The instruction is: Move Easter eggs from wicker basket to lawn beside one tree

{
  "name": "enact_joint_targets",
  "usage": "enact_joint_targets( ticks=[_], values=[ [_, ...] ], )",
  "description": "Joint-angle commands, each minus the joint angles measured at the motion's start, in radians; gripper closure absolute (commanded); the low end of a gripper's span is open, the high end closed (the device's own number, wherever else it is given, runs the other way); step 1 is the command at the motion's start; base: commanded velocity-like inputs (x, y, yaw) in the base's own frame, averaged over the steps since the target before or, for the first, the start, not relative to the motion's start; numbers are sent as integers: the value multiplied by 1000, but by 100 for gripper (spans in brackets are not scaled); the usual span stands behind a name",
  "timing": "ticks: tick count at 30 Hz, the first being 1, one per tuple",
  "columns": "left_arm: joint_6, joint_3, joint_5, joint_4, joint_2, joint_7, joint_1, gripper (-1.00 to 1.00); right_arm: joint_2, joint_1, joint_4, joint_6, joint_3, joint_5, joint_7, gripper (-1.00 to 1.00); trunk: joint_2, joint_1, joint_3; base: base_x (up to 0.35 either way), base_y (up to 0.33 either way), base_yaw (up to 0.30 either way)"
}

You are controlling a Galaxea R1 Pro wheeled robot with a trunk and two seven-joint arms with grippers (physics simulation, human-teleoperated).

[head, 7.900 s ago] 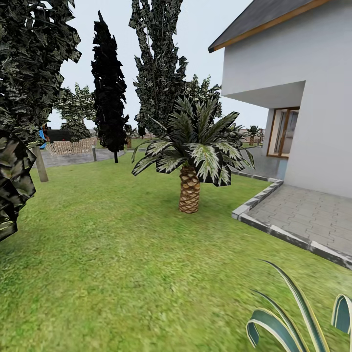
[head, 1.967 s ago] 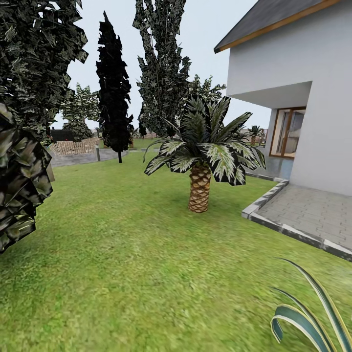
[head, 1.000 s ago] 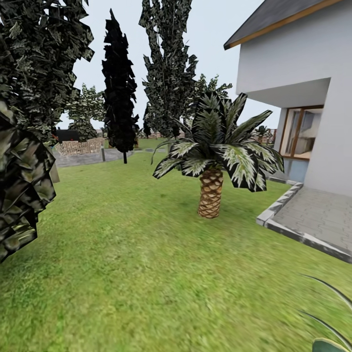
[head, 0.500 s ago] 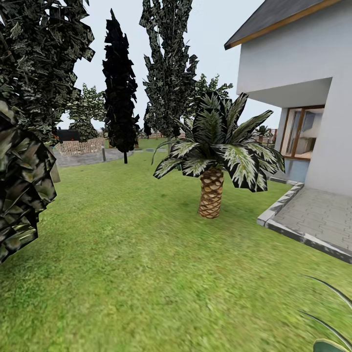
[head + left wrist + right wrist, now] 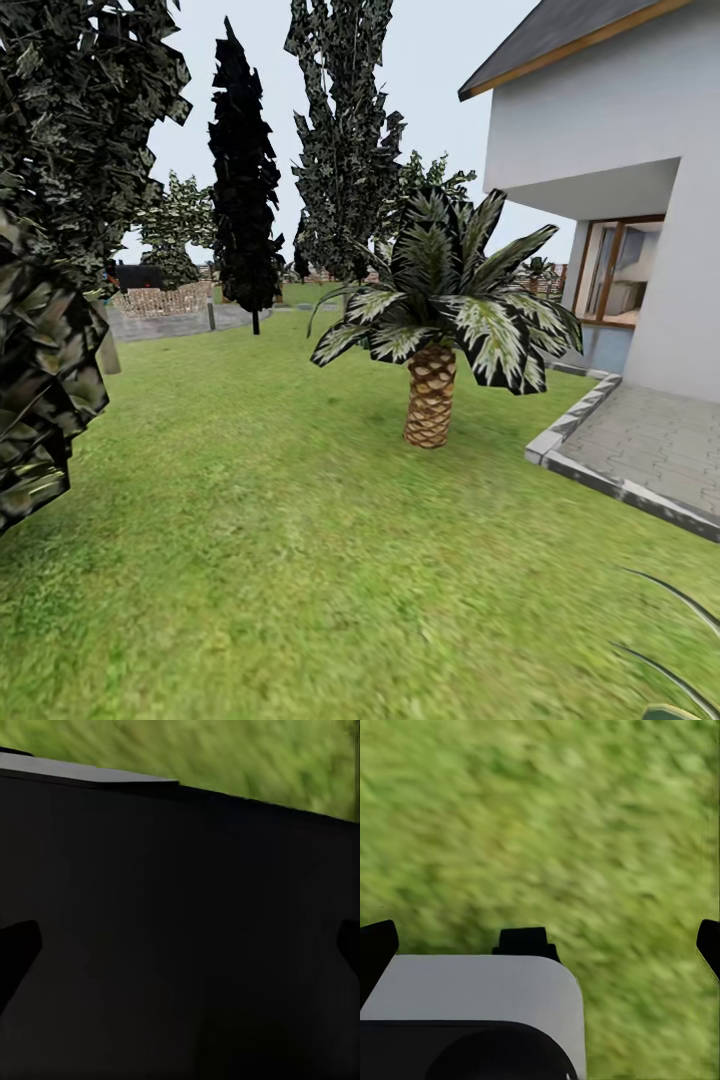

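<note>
The wide mottled green lawn (image 5: 300, 560) spread around the short scaly-trunked palm (image 5: 432, 395); no eggs or wicker basket were in sight, so which arm lay nearer could not be judged. Past the palm rose a tree with a jagged dark green crown (image 5: 345, 140). The right end effector (image 5: 540, 945) hung over grass, its dark fingertips (image 5: 376, 945) spread wide and holding nothing; the left one's state could not be told.

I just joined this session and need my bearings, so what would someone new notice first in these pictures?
In the head view, a short palm with a scaly trunk stands mid-lawn, its striped fronds spread wide. Right of it rises a white house with a grey paved patio edged in stone. Behind the palm to the left, an all-black columnar tree stands out among mottled dark green trees. No eggs or basket are visible here.
</note>
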Motion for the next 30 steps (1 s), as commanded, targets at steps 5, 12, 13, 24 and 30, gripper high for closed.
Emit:
enact_joint_targets(
  ticks=[5, 12, 13, 24, 30],
  values=[
    [-1, -2, 7, -1, -8, -11, 0, -100, 2, -1, 2, -5, -6, 0, 1, -100, 0, 0, -1, 313, -1, 51],
    [1, -3, 8, -1, -1, -11, 0, -100, 2, -1, 3, -6, -9, -2, 2, -100, 0, 0, -1, 337, 0, 247],
    [1, -4, 8, -1, -1, -11, 0, -100, 2, 0, 3, -6, -10, -2, 2, -100, 0, 0, -1, 338, 0, 277],
    [1, -3, 7, -1, 2, -10, 0, -100, 1, -1, 3, -5, -8, -2, 2, -100, 0, 0, -9, 338, 0, 246],
    [1, -3, 8, -1, 3, -4, 0, -100, 2, 0, 3, -5, -6, -1, 2, -100, 0, 0, -10, 338, 0, 43]
  ],
)
